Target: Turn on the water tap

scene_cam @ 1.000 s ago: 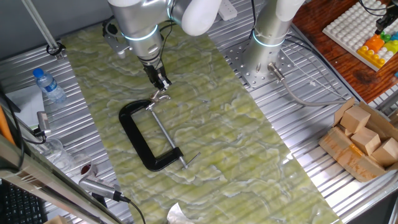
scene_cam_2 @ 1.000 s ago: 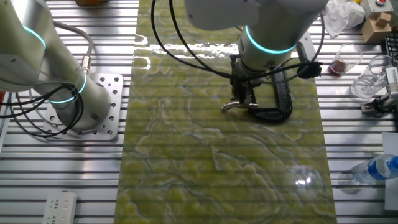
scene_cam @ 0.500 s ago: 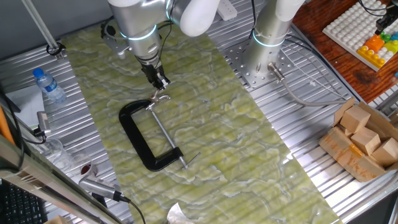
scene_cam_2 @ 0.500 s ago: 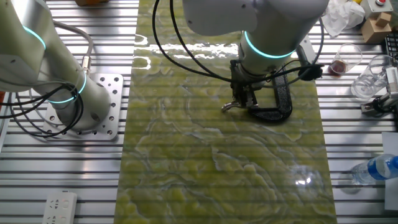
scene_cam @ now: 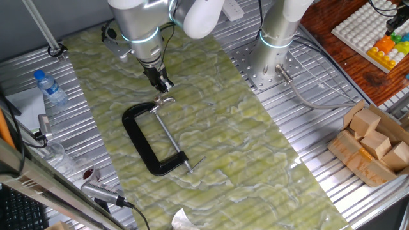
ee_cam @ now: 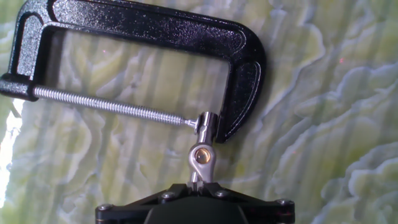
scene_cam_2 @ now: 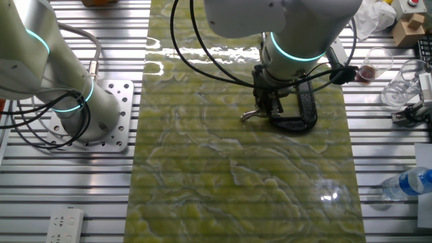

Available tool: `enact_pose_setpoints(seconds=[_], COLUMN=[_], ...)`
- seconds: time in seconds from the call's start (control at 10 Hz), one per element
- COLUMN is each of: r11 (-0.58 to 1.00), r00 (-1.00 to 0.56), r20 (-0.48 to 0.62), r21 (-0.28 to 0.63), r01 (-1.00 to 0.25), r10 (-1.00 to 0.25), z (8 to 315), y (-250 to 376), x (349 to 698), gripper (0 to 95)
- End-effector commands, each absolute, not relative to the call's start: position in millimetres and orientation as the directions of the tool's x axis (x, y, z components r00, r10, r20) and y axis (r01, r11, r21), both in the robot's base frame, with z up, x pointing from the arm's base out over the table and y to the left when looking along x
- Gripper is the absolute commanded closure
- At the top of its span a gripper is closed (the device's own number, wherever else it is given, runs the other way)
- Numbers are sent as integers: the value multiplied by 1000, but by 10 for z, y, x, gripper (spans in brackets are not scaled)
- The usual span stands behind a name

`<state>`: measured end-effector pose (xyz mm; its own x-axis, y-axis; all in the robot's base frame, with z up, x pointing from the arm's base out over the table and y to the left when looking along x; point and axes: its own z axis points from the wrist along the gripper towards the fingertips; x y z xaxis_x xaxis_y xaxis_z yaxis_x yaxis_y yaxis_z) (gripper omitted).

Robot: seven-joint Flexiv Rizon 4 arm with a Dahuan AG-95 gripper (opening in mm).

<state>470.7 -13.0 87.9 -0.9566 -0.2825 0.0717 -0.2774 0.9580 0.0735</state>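
Observation:
The water tap [ee_cam: 202, 155] is a small silver piece with a brass-coloured centre, held in the jaw of a black C-clamp [ee_cam: 155, 25] at the end of its long threaded screw [ee_cam: 112, 102]. The clamp lies flat on the green mat [scene_cam: 255, 140]. The tap also shows in one fixed view [scene_cam: 163, 100] and in the other fixed view [scene_cam_2: 251, 115]. My gripper [ee_cam: 196, 182] points straight down onto it [scene_cam: 163, 87] [scene_cam_2: 268, 111]. Its fingers are closed together on the tap's silver handle.
A second arm's base [scene_cam: 271, 57] with a grey hose and steel fitting [scene_cam: 284, 73] stands beside the mat. A water bottle [scene_cam: 50, 87] and a box of wooden blocks [scene_cam: 374, 144] lie off the mat. A glass [scene_cam_2: 398, 88] stands near the clamp's side.
My hand and wrist have shifted slightly sideways above the tap. The clamp has not moved on the mat.

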Motion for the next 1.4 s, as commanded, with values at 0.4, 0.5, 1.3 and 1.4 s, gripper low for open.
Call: enact_pose_setpoints(seconds=[0.4, 0.5, 1.3, 1.4], r11=[953, 952, 938, 934], r00=[-951, -950, -936, -933], r20=[74, 74, 67, 67], r21=[70, 70, 69, 70], r01=[-296, -298, -341, -351], r10=[-301, -302, -345, -355], z=[918, 921, 865, 863], y=[-242, -251, -300, -303], x=[4652, 4645, 4669, 4681], gripper=[950, 950, 950, 950])
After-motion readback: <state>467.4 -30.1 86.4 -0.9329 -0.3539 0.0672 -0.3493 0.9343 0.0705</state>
